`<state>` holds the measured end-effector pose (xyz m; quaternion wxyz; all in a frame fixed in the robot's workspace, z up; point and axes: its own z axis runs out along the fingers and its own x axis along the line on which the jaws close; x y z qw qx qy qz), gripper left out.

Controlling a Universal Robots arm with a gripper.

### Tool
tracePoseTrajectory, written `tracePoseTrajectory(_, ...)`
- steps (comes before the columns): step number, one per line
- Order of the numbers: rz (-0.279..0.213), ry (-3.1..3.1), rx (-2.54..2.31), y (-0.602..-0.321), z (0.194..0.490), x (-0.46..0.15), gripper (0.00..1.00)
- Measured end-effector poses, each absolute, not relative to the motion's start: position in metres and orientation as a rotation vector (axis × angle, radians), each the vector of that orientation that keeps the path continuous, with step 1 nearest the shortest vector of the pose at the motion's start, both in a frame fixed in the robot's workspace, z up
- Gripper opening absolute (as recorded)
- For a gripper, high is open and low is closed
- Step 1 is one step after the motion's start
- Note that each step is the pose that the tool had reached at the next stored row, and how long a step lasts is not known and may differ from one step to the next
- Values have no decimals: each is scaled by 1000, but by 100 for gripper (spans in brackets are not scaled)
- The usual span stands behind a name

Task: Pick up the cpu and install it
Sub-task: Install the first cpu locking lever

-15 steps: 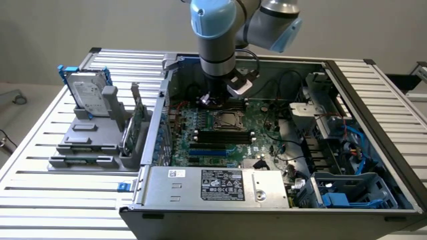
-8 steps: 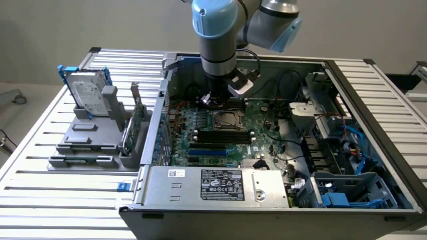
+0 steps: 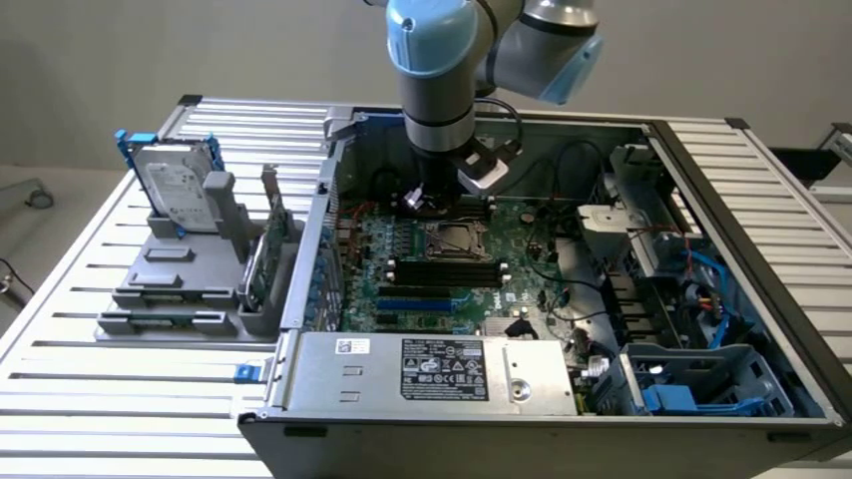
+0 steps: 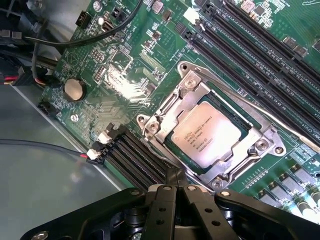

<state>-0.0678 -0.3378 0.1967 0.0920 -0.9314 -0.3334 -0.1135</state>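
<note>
Wrist view: cpu w/in socket rim

You can see the small, thin, square cpu with its pale silver metal top lying flat, print upward, seated inside the metal-rimmed socket.

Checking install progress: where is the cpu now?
In the wrist view, the cpu lies inside the metal-rimmed socket on the board, flanked by memory slots, close to the gripper.
</note>
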Motion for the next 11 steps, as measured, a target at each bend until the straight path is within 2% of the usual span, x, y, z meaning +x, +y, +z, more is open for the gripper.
tracePoseTrajectory(11,-340,-964,-2777,-336,196,-67,11)
